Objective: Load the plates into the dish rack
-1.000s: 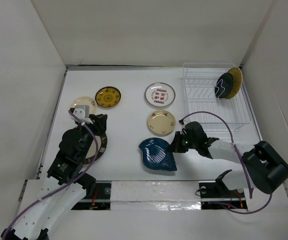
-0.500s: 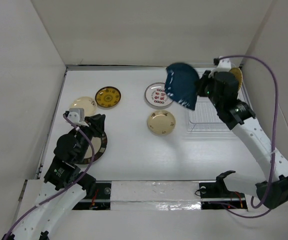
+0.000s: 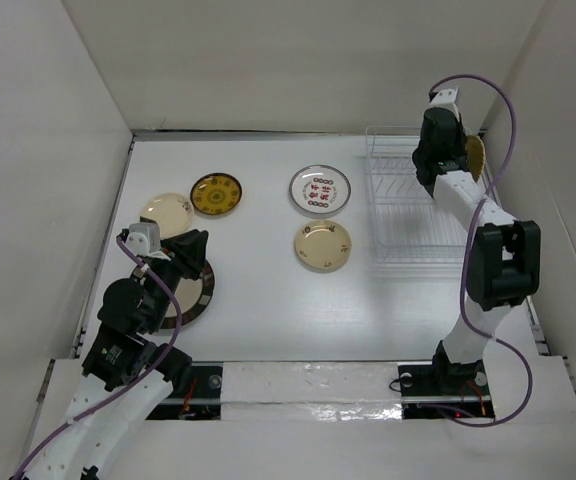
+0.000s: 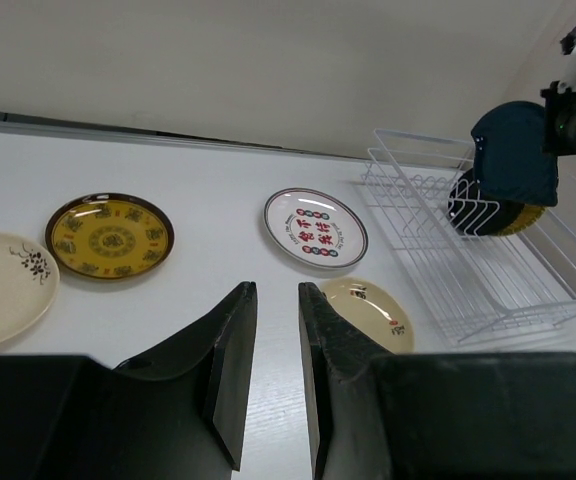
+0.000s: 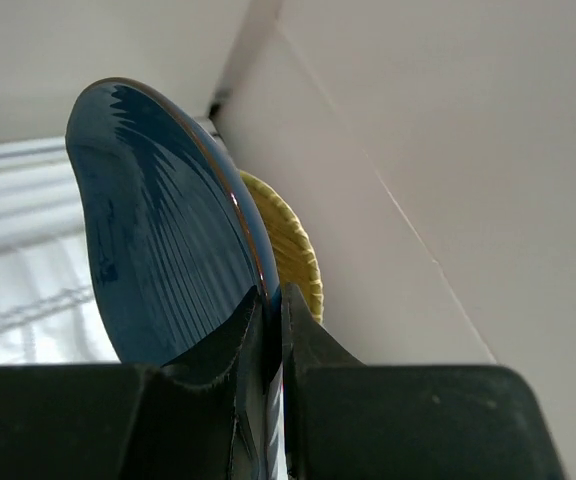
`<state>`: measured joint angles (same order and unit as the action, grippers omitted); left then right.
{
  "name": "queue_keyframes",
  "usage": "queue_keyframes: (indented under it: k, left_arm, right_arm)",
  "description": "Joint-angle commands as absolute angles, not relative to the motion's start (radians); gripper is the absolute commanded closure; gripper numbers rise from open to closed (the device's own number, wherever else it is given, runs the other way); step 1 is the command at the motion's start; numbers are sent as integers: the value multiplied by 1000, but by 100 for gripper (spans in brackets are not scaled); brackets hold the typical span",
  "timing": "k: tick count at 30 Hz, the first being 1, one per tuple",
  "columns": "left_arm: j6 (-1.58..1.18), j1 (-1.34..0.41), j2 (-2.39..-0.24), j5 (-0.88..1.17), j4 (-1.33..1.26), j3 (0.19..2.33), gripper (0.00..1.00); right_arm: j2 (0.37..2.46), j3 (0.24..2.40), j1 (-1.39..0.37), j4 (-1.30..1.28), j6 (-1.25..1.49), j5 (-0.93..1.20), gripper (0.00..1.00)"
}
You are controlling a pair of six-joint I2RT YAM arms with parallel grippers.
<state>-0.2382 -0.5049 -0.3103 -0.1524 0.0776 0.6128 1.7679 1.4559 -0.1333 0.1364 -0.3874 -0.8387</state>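
My right gripper (image 5: 273,300) is shut on the rim of the blue leaf-shaped plate (image 5: 158,240), holding it on edge over the far right end of the dish rack (image 3: 428,215), just in front of the woven yellow plate (image 5: 293,255). In the left wrist view the blue plate (image 4: 513,155) hangs above the glossy black plate (image 4: 463,205) standing in the rack (image 4: 468,270). My left gripper (image 4: 276,290) is open and empty above the large dark-rimmed plate (image 3: 196,300). In the top view the right gripper (image 3: 442,160) covers the blue plate.
On the table lie a cream plate (image 3: 168,210), a yellow patterned plate (image 3: 216,193), a white plate with red-green marks (image 3: 320,190) and a second cream plate (image 3: 323,245). White walls enclose the table on three sides, close behind the rack.
My right arm lifted the blue plate from the near middle of the table and carried it to the rack's far right end. My left gripper drew back slightly.
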Motion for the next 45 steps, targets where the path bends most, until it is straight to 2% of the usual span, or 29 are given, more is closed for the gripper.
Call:
queue_keyframes:
  k: [1,15,25,27,28,30,33,43,44,45]
  left_arm:
    - [-245,-512,-301,-143,37,611,79]
    - [-248,-512,-311,-137,35,611,79]
    - [-247,-512,-322,-138,35,611,79]
    - [-248,-512,-324,-138,35,611,79]
    - [-249,-512,-324,-138,35,611,79]
    - [-247,-512,-327,-138,37,609,79]
    - [-248,-512,-330,-140,40,611,79]
    - [-247,-512,-344,-158,43,612,79]
    - [-245,-512,-344,-158,43,612,79]
    - [-247,-512,-347,-161,43,612,79]
  right_arm:
    - [1741,1534,-104,429,-544,-890,100]
    - [1781,1390,-72,491,-542,-789,100]
    - [1812,1322,-112,500,-486,-808,100]
    - [1807,1299,-124,517,-476,-828,93]
    - [1802,1292,-124,528,-472,-837,84]
    - [1786,1279,-133,532,-462,-841,76]
    - [1755,1290,-133,485,-417,-844,54]
    - [1562,1373,-228,161,-79,-669,51]
    - [1531,1368,-268,138,-52,-629,52]
    - [1522,1365,-291,85,-23,-542,61]
